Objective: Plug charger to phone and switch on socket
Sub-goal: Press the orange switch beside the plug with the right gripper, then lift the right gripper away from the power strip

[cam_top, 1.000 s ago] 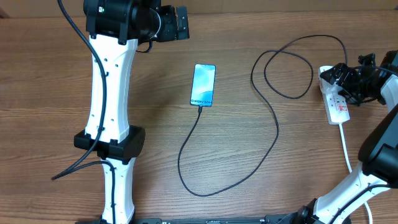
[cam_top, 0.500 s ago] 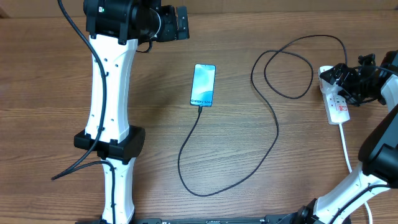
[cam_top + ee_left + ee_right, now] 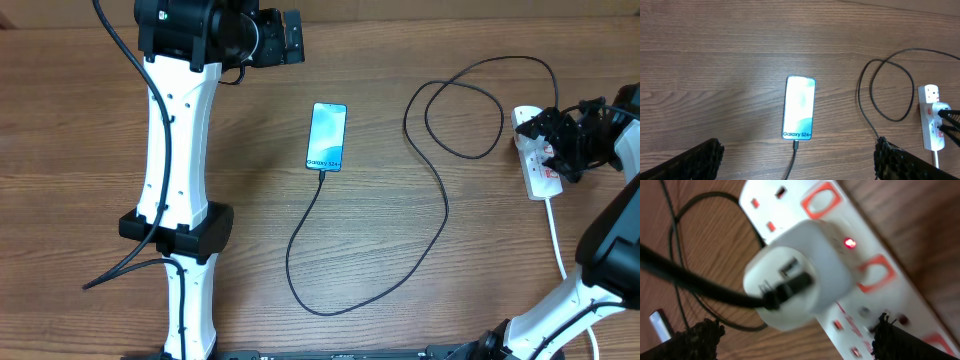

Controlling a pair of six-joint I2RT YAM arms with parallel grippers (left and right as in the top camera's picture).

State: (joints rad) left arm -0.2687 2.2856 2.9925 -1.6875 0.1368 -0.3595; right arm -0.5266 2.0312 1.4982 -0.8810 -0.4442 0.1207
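Note:
The phone [image 3: 327,136] lies flat mid-table with its light-blue screen lit [image 3: 799,107]. The charger's black cable [image 3: 440,215] has its small tip in the phone's bottom edge [image 3: 796,145] and loops right to a white adapter [image 3: 800,275] seated in the socket [image 3: 541,168]. A small red light [image 3: 850,243] glows on the socket [image 3: 890,287] beside the adapter. My right gripper [image 3: 550,140] hovers open just over the socket, its fingers either side of the adapter. Far back and left of the phone, my left gripper [image 3: 292,37] hangs open and empty [image 3: 799,159].
The socket's thick white cord [image 3: 556,235] runs toward the front right, past the right arm's base. The left arm's white links [image 3: 180,150] stand along the left side. The charger cable's loops [image 3: 465,110] lie between the phone and the socket.
My right gripper has shifted slightly toward the front along the socket. The phone, the cable and the left arm have not moved.

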